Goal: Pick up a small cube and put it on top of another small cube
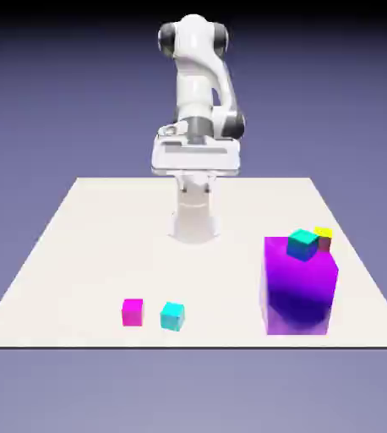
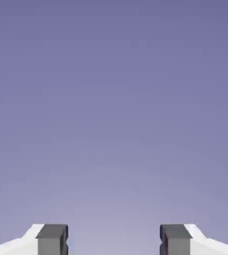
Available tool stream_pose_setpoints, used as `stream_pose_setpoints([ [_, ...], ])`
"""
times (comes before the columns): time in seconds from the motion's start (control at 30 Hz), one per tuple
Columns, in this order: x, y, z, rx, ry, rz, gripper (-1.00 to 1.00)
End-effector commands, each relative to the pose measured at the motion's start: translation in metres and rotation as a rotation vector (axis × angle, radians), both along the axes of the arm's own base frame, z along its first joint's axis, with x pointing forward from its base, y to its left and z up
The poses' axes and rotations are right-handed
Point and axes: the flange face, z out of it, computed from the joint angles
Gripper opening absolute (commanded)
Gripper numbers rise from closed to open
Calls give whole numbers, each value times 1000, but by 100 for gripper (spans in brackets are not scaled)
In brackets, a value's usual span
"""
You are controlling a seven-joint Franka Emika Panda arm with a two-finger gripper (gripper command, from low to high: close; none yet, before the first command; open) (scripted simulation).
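Observation:
Two small cubes lie apart near the table's front edge: a magenta cube (image 1: 132,311) and a cyan cube (image 1: 172,316) just to its right in the exterior view. My gripper (image 1: 195,159) is high above the table's far side, well away from both cubes. In the hand view the gripper (image 2: 114,240) is open, its grey fingertips (image 2: 52,239) wide apart with nothing between them. Only the blue-violet backdrop shows beyond them.
A large purple cube (image 1: 298,287) stands at the exterior view's right. A small teal cube (image 1: 302,244) rests tilted on its top. A small yellow cube (image 1: 324,236) shows just behind; whether it is on top or behind, I cannot tell.

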Motion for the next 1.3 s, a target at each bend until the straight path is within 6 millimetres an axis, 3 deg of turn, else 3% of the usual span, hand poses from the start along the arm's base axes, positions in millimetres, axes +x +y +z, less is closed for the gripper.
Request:
stream_pose_setpoints([
  [0.0,7,-2,-9,7,38,-14,0],
  [0.23,48,-21,-82,53,301,-118,0],
  [0.43,70,-38,-154,93,526,-214,0],
  [0.67,78,-58,-246,137,787,-330,0],
  [0.73,78,-59,-252,140,804,-337,0],
  [0.9,75,-58,-319,140,804,-337,0],
  [0.93,75,-58,-322,140,804,-337,0],
  [0.97,75,-58,-322,140,804,-337,-100],
  [1.0,75,-58,-322,140,804,-337,-100],
  [1.17,78,-59,-256,140,804,-337,-100],
  [1.27,73,-114,-226,237,787,-568,-100],
])
